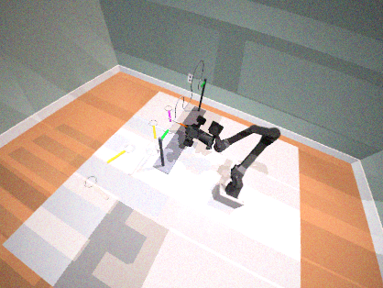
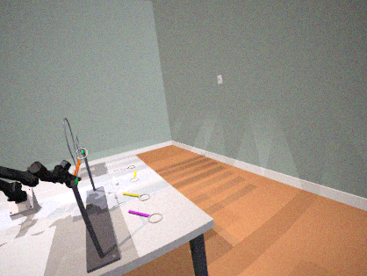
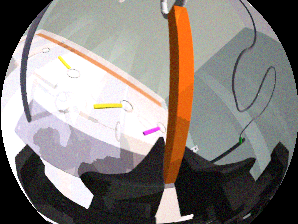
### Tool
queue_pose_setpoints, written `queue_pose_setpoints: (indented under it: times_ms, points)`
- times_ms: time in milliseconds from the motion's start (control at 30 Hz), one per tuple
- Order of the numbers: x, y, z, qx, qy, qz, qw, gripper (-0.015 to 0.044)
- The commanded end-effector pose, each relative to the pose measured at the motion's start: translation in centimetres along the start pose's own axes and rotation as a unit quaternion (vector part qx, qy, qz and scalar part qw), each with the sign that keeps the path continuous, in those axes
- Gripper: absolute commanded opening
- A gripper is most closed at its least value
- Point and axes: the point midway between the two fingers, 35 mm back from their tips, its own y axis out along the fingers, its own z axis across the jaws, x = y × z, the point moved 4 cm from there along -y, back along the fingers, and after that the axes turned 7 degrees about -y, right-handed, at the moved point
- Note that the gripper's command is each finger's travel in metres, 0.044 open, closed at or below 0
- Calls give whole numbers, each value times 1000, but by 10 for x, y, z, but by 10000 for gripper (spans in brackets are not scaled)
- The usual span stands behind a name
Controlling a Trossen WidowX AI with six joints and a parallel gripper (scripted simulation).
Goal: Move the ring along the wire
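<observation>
My gripper (image 1: 187,127) (image 2: 75,177) (image 3: 165,140) is shut on the orange handle (image 1: 180,124) (image 2: 78,168) (image 3: 181,90), above the base plate between the posts. The ring (image 2: 82,153) is at the handle's far end; in the wrist view only its lower edge shows at the top. Whether the wire runs through it is too small to tell. The thin grey wire (image 1: 191,87) (image 2: 66,132) (image 3: 233,80) bends and loops. One post (image 1: 202,97) (image 2: 89,220) has a green part (image 1: 202,84) (image 2: 76,180) (image 3: 241,140); the other post (image 1: 161,153) (image 2: 89,173) has a green part (image 1: 165,134) too.
The posts stand on a dark base plate (image 1: 166,169) (image 2: 103,264). Loose rings lie on the white table beyond it, with a magenta handle (image 1: 169,116) (image 2: 139,214) (image 3: 151,131) and yellow handles, one yellow handle (image 1: 116,156) farther off.
</observation>
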Motion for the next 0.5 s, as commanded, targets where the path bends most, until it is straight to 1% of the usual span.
queue_pose_setpoints:
  times_ms: [0, 467]
  points:
    - [3, -3, 17, 25, 51, 4, 998, -150]
    - [21, -14, 58, 88, 187, 15, 978, -150]
